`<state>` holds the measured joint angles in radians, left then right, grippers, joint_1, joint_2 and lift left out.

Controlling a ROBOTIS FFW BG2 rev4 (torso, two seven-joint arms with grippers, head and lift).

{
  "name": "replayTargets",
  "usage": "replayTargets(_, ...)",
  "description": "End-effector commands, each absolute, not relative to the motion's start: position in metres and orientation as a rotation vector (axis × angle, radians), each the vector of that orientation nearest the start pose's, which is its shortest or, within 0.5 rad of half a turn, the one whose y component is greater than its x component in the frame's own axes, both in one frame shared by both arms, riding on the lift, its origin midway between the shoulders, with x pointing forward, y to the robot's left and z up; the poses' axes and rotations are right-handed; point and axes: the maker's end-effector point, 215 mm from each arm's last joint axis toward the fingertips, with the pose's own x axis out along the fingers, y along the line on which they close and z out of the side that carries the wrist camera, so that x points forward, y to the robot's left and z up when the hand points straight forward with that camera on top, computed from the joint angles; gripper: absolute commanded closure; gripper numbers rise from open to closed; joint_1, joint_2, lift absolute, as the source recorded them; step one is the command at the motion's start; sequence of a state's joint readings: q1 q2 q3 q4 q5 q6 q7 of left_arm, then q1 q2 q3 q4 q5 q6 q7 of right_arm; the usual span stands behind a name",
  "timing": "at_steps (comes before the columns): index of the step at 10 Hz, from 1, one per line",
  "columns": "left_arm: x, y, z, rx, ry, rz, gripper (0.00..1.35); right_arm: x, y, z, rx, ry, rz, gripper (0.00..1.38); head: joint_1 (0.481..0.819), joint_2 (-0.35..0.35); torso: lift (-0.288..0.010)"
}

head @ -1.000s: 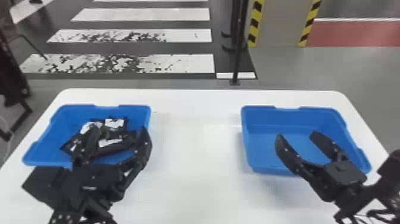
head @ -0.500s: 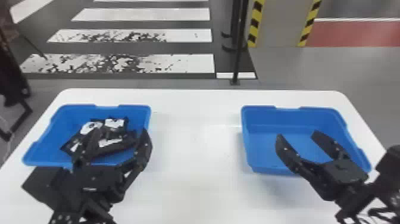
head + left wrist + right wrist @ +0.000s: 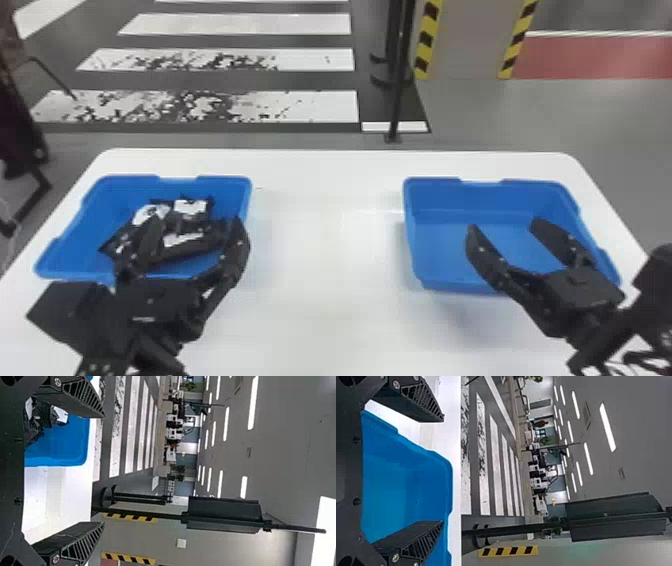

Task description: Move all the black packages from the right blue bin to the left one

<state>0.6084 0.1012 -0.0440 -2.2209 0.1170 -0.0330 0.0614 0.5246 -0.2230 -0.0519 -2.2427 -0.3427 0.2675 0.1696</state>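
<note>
When you look for the black packages [image 3: 192,225], you find them in the left blue bin [image 3: 115,205], on your robot's left side. They lie together as one loose pile, and white patches are visible on them. Before them, in the head view, stands your left gripper [image 3: 197,220], whose two fingers are wide apart. You see one finger overlapping the pile, but whether it touches a package you cannot tell. Your left wrist view also shows these fingers well separated.

Well apart from this bin is the right blue bin [image 3: 445,245], and you can see its bare blue bottom. Over its front part you have your right gripper [image 3: 504,225], with its fingers likewise apart. Both bins rest on the white table [image 3: 325,260], near its opposite sides.

Behind the table you see the grey floor [image 3: 590,115] with white stripes [image 3: 235,24], a thin black pole [image 3: 400,80], and the grey panel [image 3: 467,40], which has yellow-and-black tape [image 3: 426,39] along its edges. To the right of it lies a red floor area [image 3: 600,57].
</note>
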Motion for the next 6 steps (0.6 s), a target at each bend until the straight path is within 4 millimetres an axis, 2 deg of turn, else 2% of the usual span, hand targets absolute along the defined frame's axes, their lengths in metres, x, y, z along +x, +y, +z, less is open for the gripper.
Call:
replayTargets(1,0.4178,0.2187,-0.2768,-0.066,-0.072,-0.035,0.1,0.4368,-0.2063,-0.3071,0.109,0.116,0.285,0.12,0.695,0.019,-0.179)
replayTargets(6,0.4172,0.2192,-0.2682,-0.076,-0.099,-0.034,0.1,0.4344,-0.2107,-0.3034,0.091,0.115,0.255,0.12,0.695,0.012,-0.179)
